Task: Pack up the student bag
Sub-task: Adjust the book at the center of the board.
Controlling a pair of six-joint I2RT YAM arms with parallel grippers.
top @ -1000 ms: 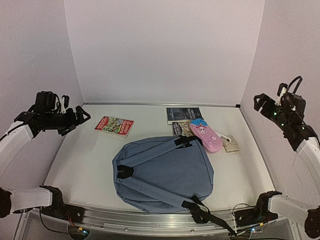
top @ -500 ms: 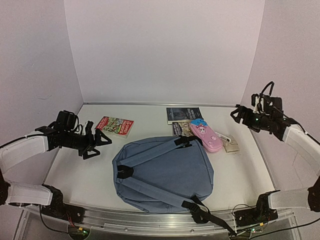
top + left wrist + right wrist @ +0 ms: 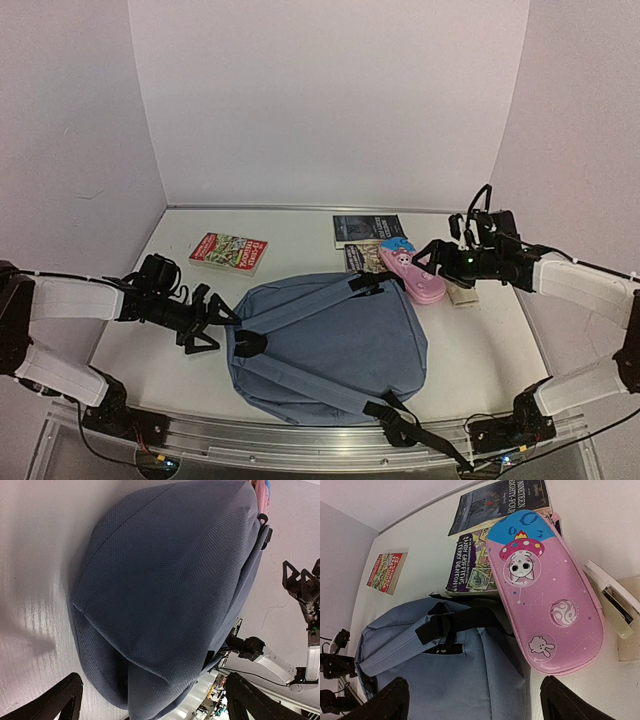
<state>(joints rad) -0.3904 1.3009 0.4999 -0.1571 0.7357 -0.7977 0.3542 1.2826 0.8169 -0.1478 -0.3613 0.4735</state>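
Slate-blue fabric backpack [image 3: 330,345] lies straps-up mid-table, the left gripper [image 3: 213,322] gaping wide at its left edge. The right gripper [image 3: 472,701], also spread wide, hovers near the pink oval pencil case [image 3: 545,600], whose cat print the right wrist view shows clearly.

In the left wrist view the student bag [image 3: 165,590] runs off the top and bottom edges, its opening hidden, and the left gripper [image 3: 155,697] shows only as two black tips at the bottom edge. In the right wrist view the right gripper [image 3: 477,700] is likewise cut to two tips, the purple book [image 3: 472,562] lies half hidden under the pink pencil case [image 3: 545,595], the dark book [image 3: 500,500] runs off the top, and the tan slab [image 3: 630,645] at the right edge shows too little to name. From above, the title on the red-and-green book [image 3: 229,251] is too small to read
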